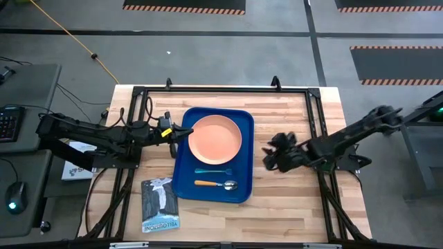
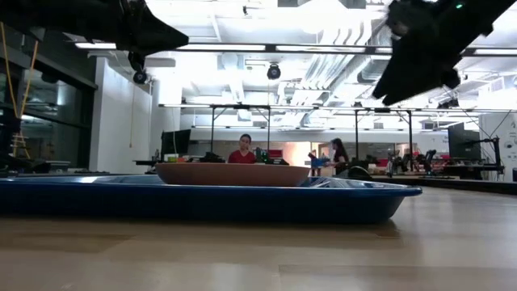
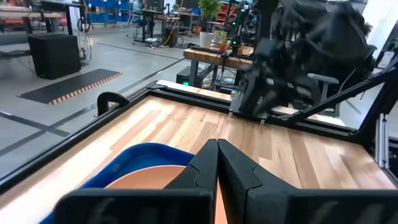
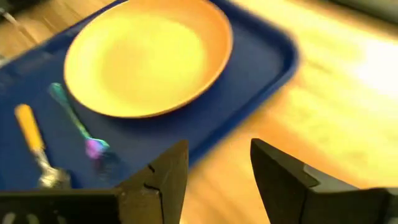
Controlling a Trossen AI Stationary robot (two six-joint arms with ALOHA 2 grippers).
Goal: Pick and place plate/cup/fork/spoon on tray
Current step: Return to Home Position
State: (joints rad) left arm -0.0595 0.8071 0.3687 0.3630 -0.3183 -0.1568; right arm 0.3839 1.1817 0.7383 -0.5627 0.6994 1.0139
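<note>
My tray (image 1: 183, 176) holds the plate (image 1: 215, 136) at 12 o'clock, with the fork (image 1: 211, 171) and spoon (image 1: 216, 184) at 6, so loading looks done. My left gripper (image 1: 187, 131) hovers pinched closed at 9 and the right gripper (image 1: 268, 159) spread empty at 3, both free to go home.

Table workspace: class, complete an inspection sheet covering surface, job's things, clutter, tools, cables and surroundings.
Surface: wooden table, holding the tray.
Job's things: plate, fork and spoon all lie in the tray.
Clutter: booklet on the table, left of the tray, apart.
Tools: left tool shut, over the tray's left rim; right tool open, right of the tray.
Cables: yellow cable across the floor.
Surroundings: keyboard and mouse on a side desk; two people far behind.
</note>
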